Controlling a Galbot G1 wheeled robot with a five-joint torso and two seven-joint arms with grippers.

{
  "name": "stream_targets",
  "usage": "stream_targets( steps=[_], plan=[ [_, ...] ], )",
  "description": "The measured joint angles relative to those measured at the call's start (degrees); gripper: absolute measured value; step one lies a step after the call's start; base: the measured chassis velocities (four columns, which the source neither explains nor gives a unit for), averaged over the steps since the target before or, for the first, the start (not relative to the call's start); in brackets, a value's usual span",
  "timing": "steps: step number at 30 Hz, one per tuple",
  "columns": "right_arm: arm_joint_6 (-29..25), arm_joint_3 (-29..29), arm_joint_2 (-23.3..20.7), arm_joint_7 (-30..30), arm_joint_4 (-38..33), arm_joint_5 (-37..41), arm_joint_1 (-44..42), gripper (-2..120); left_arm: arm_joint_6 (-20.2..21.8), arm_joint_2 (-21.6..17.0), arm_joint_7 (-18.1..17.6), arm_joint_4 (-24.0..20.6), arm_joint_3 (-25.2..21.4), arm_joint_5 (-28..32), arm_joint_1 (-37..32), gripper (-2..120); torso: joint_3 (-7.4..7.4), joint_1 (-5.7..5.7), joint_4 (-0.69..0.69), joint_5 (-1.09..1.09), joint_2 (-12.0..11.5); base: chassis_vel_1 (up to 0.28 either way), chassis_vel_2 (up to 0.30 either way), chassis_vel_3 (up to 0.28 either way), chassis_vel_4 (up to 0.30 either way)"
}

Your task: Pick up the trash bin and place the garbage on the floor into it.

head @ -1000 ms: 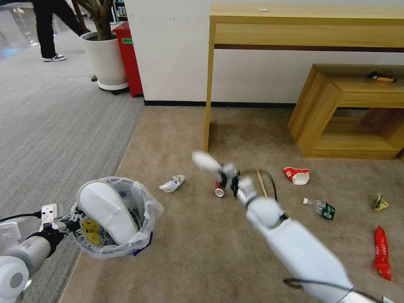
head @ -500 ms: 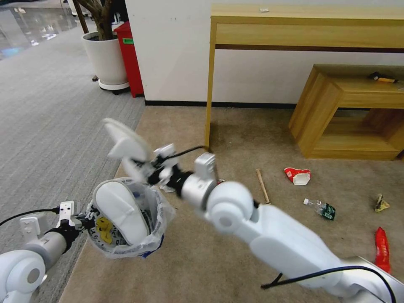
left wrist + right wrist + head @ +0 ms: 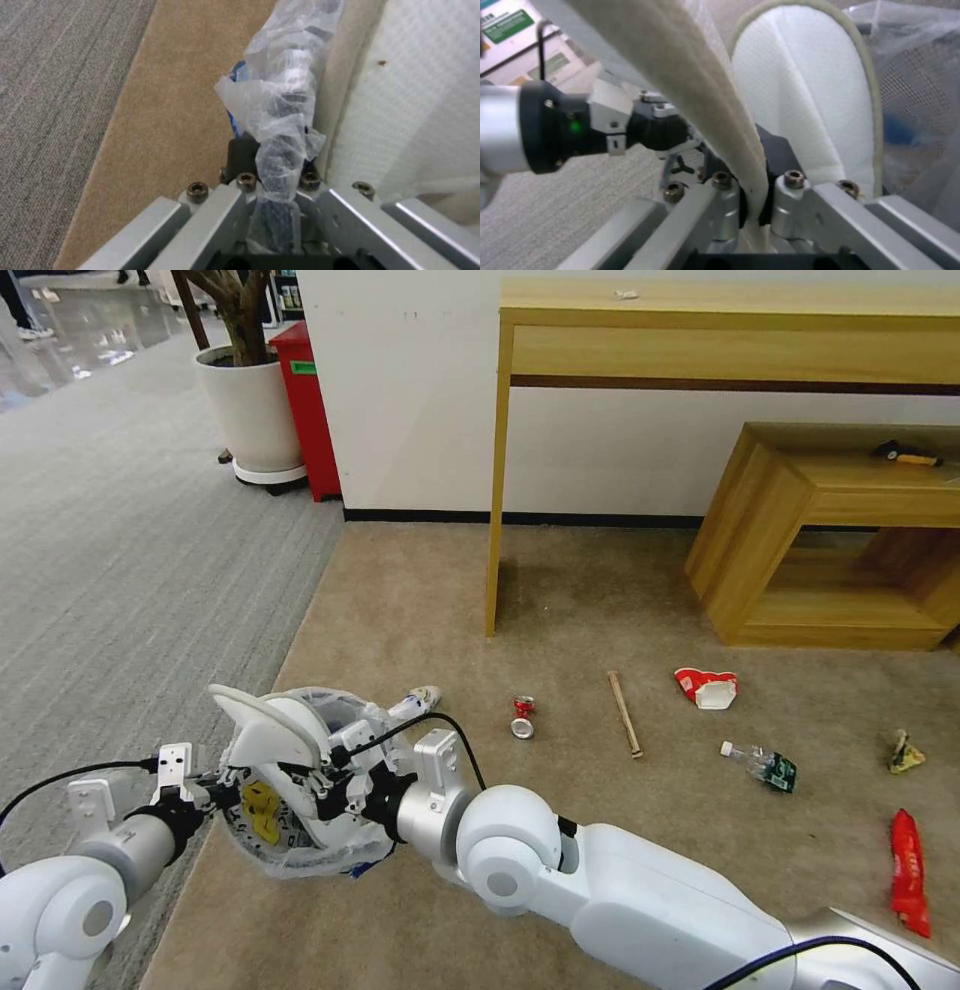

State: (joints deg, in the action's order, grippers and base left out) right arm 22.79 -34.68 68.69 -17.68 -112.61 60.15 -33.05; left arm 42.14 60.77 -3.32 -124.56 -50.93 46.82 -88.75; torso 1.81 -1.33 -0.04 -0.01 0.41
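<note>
My left gripper (image 3: 207, 792) is shut on the rim of the trash bin (image 3: 310, 855) and holds it just above the carpet; in the left wrist view its jaws (image 3: 276, 187) pinch the crinkly bag and rim. My right gripper (image 3: 322, 773) is shut on a white slipper sole (image 3: 262, 728) at the bin's mouth, its edge clamped between the fingertips (image 3: 752, 204). A second sole (image 3: 805, 93) stands inside the bin. On the carpet lie a blue-white pack (image 3: 418, 704), crushed red can (image 3: 522, 716), wooden stick (image 3: 625, 727), paper cup (image 3: 707, 687), clear bottle (image 3: 760, 764), crumpled wrapper (image 3: 905, 752) and red wrapper (image 3: 908, 870).
A tall wooden desk (image 3: 720, 340) and a low wooden shelf (image 3: 800, 550) stand against the wall, a black-and-yellow tool (image 3: 905, 452) on the shelf. A white planter pot (image 3: 250, 410) and red box (image 3: 305, 400) sit at the back left. Grey carpet lies left.
My right arm swung left from beside the red can, carrying the slipper sole, and has brought it to the bin's mouth. The bin has shifted slightly right.
</note>
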Motion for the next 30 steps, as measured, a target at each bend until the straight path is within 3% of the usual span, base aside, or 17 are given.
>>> stream_targets(
  steps=[9, 19, 23, 26, 30],
  plan=[
    [-0.1, 0.2, -0.2, -0.5, 0.0, -0.9, -0.5, 33, 0.0, 0.0, 0.0, 0.1, -0.5, 0.2, 0.0, 0, 0.00, 0.00, 0.00, 0.00, 0.0, 0.000, 0.000, 0.000, 0.000],
    [-0.1, 0.4, -2.7, -1.6, -3.5, -2.3, -0.3, 75, 0.0, 0.2, 0.2, 1.3, -1.3, 0.3, 0.0, 0, 0.00, 0.00, 0.00, 0.01, 0.0, 0.000, 0.000, 0.000, 0.000],
    [-0.1, 0.8, -3.1, -2.2, -4.0, -2.8, -0.4, 83, 0.0, 0.4, 0.2, 1.8, -1.7, 0.3, 0.2, 0, 0.00, 0.00, 0.00, 0.00, 0.0, 0.000, 0.000, 0.000, 0.000],
    [-0.1, 3.3, -3.5, -2.8, -5.0, -4.3, -0.9, 98, 0.0, 0.6, 0.8, 2.6, -2.6, 0.3, -0.1, 0, 0.00, 0.00, 0.00, 0.01, 0.0, 0.000, 0.000, 0.000, 0.000],
    [-0.1, 7.7, -5.5, -2.1, -6.2, -6.6, -1.7, 100, 0.0, 0.9, 3.4, 3.5, -3.6, -1.4, -1.4, 0, 0.00, 0.00, 0.01, 0.00, 0.0, 0.000, 0.000, 0.000, 0.000]
  ],
)
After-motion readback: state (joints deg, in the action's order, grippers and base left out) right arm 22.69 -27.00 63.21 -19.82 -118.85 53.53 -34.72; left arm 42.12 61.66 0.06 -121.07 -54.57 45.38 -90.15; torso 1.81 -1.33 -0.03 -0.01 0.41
